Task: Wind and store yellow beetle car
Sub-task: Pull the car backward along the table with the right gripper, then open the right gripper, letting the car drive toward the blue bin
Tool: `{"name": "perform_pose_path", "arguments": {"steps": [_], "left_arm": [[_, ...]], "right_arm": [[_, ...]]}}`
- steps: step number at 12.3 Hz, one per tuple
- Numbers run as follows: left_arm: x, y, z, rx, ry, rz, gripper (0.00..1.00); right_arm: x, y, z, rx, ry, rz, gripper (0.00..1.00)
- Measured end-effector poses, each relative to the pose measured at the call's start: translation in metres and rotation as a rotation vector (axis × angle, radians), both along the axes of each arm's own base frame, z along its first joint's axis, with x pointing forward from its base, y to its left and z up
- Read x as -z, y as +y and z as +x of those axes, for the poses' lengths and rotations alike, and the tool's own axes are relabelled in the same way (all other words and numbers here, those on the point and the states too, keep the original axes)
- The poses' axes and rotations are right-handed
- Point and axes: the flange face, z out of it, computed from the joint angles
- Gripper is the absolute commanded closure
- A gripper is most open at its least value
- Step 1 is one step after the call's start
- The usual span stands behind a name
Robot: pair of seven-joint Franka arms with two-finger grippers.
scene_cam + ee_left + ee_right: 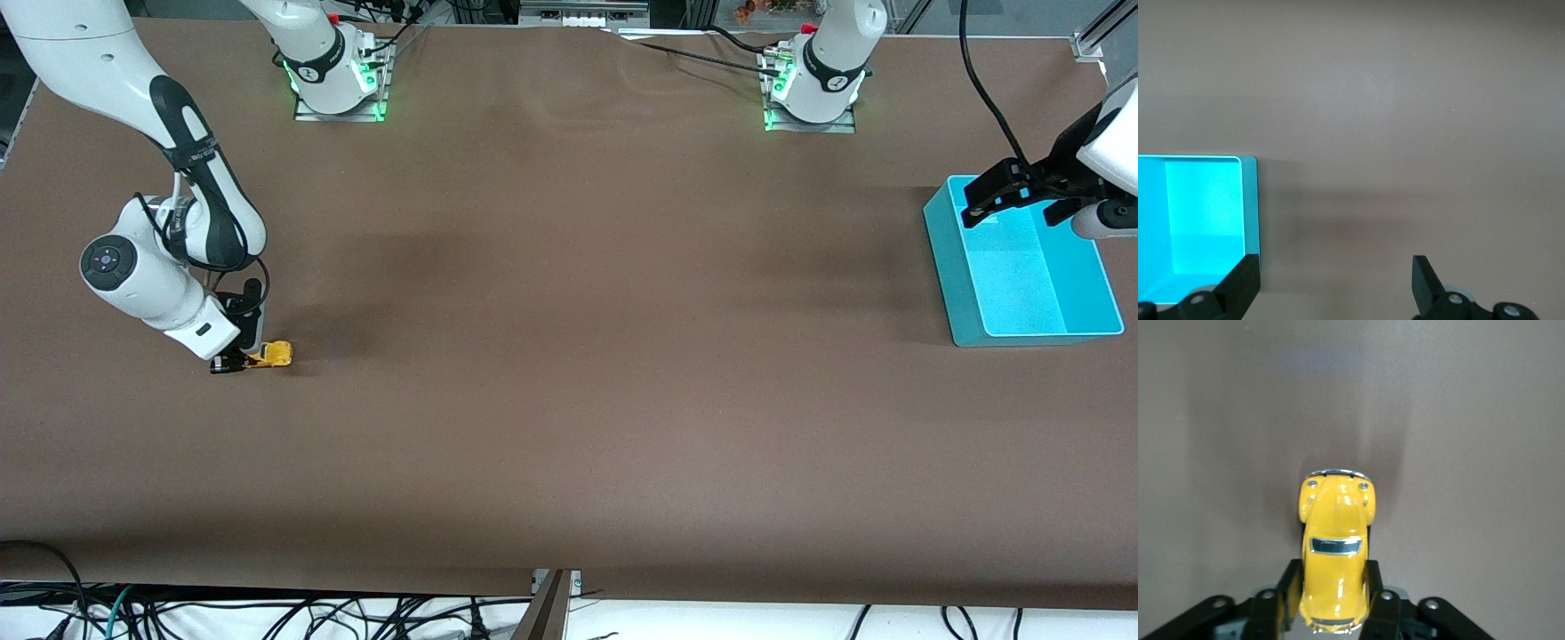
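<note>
The yellow beetle car [271, 355] sits on the brown table at the right arm's end. My right gripper [238, 360] is down at table level and opening around the car's rear half. In the right wrist view the car [1335, 550] lies between the two black fingers [1286, 585], which are letting go of its sides, and its nose points away from the gripper. My left gripper [1013, 191] hangs open and empty over the rim of the cyan bin [960, 267] at the left arm's end. The left wrist view shows its spread fingers [1241, 283] and a corner of the bin [1248, 200].
The cyan bin holds nothing that I can see. The two arm bases [338, 76] stand along the table's edge farthest from the front camera. Cables hang below the table's near edge.
</note>
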Motion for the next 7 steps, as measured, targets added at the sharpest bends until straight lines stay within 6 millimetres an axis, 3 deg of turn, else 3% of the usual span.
{"name": "perform_pose_path", "arguments": {"steps": [2,7], "left_arm": [[0.0,0.004,0.0,-0.008,0.0,0.0,0.0],[0.0,0.006,0.0,-0.012,0.0,0.0,0.0]], "right_arm": [[0.004,0.004,0.008,-0.009,-0.011,0.003,0.0],[-0.015,0.015,0.028,-0.024,-0.022,0.009,0.0]]}}
